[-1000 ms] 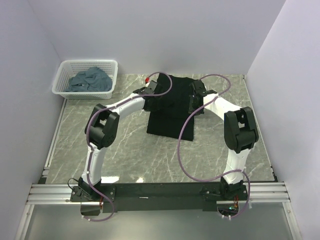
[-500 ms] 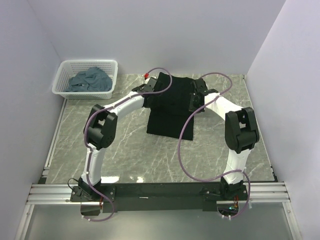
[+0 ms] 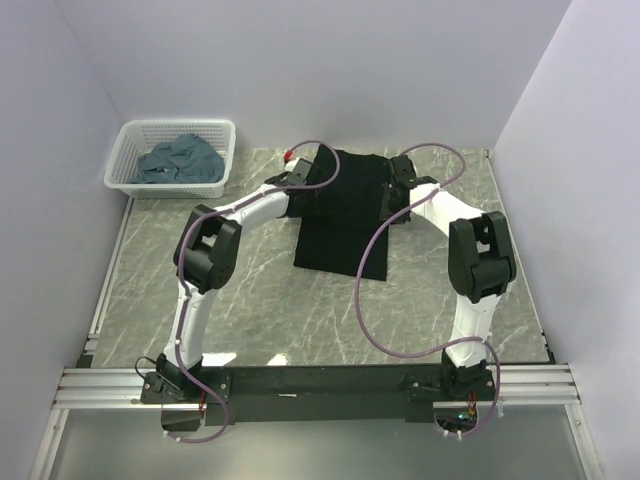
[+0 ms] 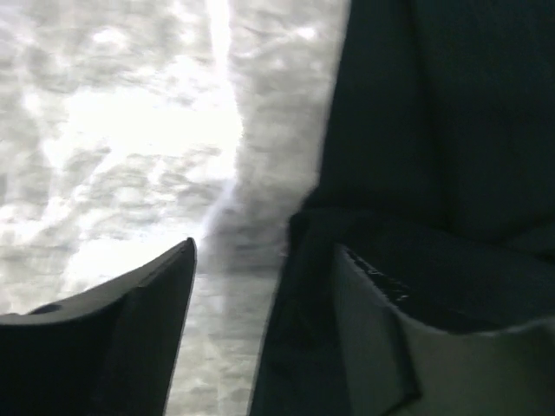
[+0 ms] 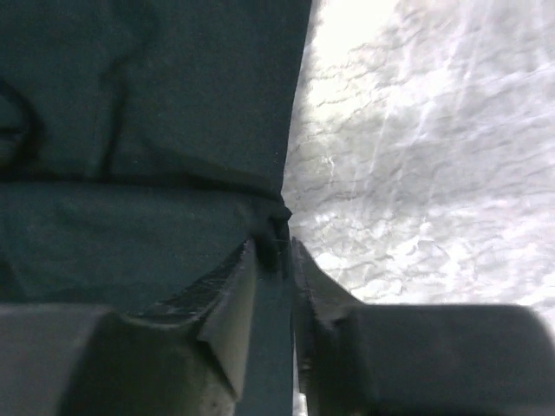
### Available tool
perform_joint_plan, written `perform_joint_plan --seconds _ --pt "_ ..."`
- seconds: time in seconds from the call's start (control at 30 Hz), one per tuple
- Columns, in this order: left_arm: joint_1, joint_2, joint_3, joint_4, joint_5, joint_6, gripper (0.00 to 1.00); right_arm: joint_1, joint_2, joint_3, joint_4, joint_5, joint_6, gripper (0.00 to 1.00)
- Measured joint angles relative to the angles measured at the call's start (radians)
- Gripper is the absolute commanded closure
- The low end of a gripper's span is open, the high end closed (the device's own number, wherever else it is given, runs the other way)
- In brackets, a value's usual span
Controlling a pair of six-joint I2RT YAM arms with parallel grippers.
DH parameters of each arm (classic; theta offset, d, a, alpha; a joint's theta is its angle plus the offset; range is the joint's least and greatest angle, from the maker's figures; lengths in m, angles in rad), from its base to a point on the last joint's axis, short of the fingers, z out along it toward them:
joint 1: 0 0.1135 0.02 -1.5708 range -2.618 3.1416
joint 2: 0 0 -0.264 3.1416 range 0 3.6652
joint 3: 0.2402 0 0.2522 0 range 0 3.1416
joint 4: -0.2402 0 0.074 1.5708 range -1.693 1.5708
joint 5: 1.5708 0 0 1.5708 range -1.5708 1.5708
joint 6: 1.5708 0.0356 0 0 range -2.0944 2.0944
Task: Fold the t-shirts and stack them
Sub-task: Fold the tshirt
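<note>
A black t-shirt [image 3: 340, 225] lies folded into a long rectangle on the marble table [image 3: 250, 295], at the back centre. My left gripper [image 3: 303, 186] is at the shirt's far left edge. In the left wrist view this gripper [image 4: 264, 247] stands wide open, one finger over bare table and the other over the black t-shirt [image 4: 434, 130]. My right gripper [image 3: 396, 186] is at the far right edge. There the gripper [image 5: 273, 243] has its jaws a narrow gap apart, and a bunched fold of the black t-shirt [image 5: 147, 104] sits between the tips. Slate blue-grey t-shirts [image 3: 180, 160] lie crumpled in the basket.
A white lattice basket [image 3: 128, 135] stands at the back left corner against the walls. White walls close in the table on the left, back and right. A small red fitting is mounted on the left gripper. Purple cables loop over both arms.
Both grippers were shut on the shirt's far edges and have parted their jaws, the left widely, the right only a little. Both arms have shifted slightly toward the back wall.
</note>
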Motion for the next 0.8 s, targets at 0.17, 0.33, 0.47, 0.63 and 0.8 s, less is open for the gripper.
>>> perform_joint_plan --seconds 0.17,0.33,0.47,0.63,0.8 --pt "0.011 -0.103 -0.068 -0.018 -0.034 -0.038 0.23 -0.002 -0.106 -0.032 0.017 -0.014 -0.017 0.68" --pt "0.003 -0.338 -0.236 0.002 -0.023 -0.108 0.31 0.022 -0.276 -0.119 0.105 -0.103 -0.028 0.73" --pt "-0.031 -0.463 -0.355 0.051 0.037 -0.149 0.52 0.076 -0.294 -0.185 0.195 -0.187 -0.021 0.81" --pt "-0.092 -0.425 -0.428 0.095 0.098 -0.175 0.7 0.148 -0.2 -0.209 0.253 -0.248 -0.011 0.86" --pt "-0.119 -0.366 -0.513 0.123 0.146 -0.198 0.76 0.197 -0.089 -0.202 0.301 -0.268 -0.003 0.89"
